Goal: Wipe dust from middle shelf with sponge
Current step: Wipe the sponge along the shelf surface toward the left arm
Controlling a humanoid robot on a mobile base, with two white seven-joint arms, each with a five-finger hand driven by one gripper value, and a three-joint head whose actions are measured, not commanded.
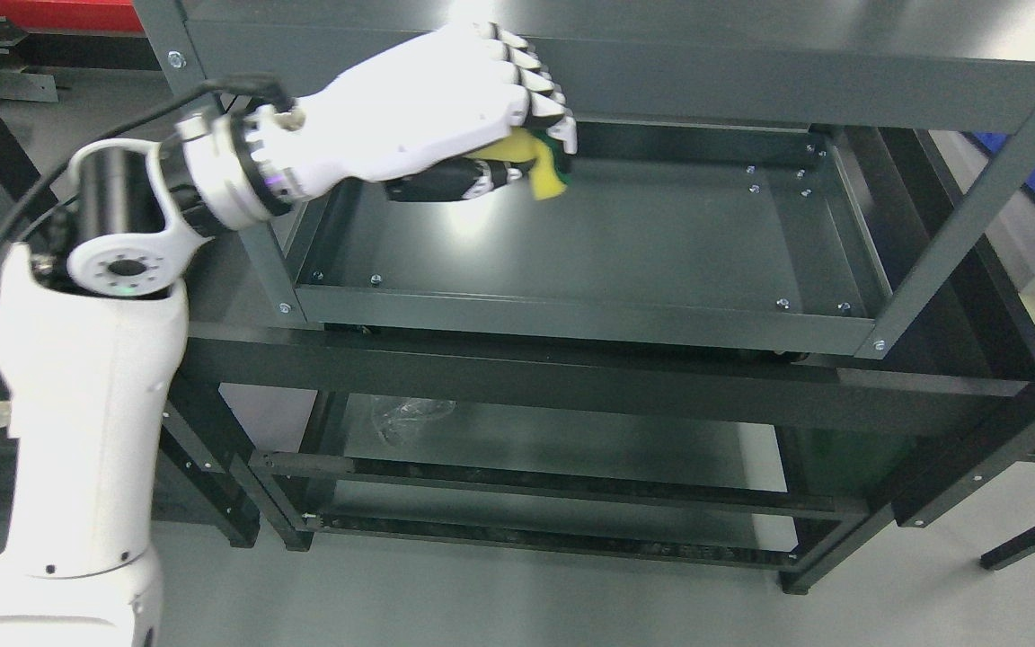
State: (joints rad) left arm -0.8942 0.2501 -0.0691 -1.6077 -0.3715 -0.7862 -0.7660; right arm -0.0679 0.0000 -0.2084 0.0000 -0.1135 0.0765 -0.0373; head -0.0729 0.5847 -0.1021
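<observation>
My left hand (517, 148) reaches across from the left, in front of a dark grey metal rack. Its white fingers (546, 90) curl around a yellow sponge (546, 175) with a green scouring side, and the thumb presses from below. The sponge hangs in front of the rack, well above the middle shelf (625, 243), a shallow dark tray with a raised rim. The sponge does not touch the tray floor. The right arm is out of view.
The top shelf's front edge (751, 76) runs behind the hand. Corner posts stand at the front left (279, 279) and front right (958, 234). A crumpled clear plastic piece (410, 413) lies on the lower shelf. Grey floor spreads below.
</observation>
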